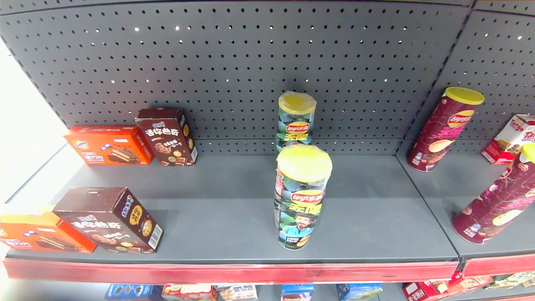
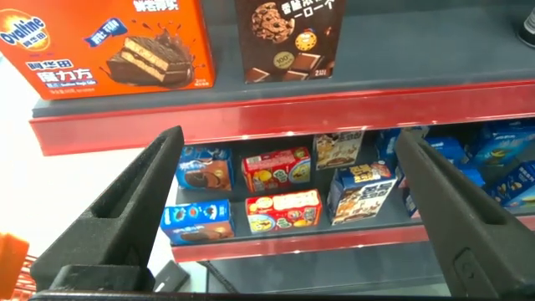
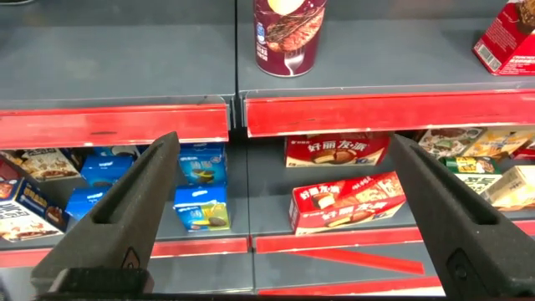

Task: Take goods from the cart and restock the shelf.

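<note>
A dark grey shelf (image 1: pixel 368 217) with a red front lip carries the goods. Two green chip cans with yellow lids stand mid-shelf, one at the front (image 1: pixel 301 196) and one behind it (image 1: pixel 295 120). My left gripper (image 2: pixel 288 138) hangs open and empty in front of the shelf's red lip (image 2: pixel 276 121), below an orange wafer box (image 2: pixel 109 46) and a brown cookie box (image 2: pixel 288 38). Before the neighbouring bay, my right gripper (image 3: pixel 284 140) is open and empty, just below a maroon chip can (image 3: pixel 288 33).
Orange boxes (image 1: pixel 109 144) (image 1: pixel 37 232) and brown boxes (image 1: pixel 168 136) (image 1: pixel 110 219) fill the shelf's left side. Maroon cans (image 1: pixel 445 127) (image 1: pixel 497 200) and a red box (image 1: pixel 508 138) stand in the right bay. The lower shelf holds several small boxes (image 2: pixel 280 188) (image 3: pixel 347 201). Pegboard (image 1: pixel 234 62) backs the shelf.
</note>
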